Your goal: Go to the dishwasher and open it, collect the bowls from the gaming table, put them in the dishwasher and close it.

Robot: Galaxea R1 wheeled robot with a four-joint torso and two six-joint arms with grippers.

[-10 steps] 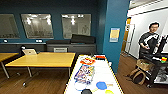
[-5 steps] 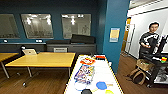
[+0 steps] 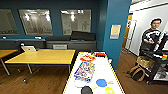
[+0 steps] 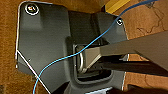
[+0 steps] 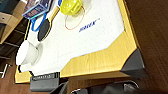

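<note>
End effector states cannot be told; bowls await collection at six o'clock on white table (image 3: 105, 70).

Soft, blurred views; ceiling lights glare in the dark glass wall panels (image 3: 75, 22), and the long white tabletop (image 5: 82, 37) is washed bright.

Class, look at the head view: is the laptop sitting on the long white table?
No, the laptop sits on the wooden table, apart from the white table.
</note>
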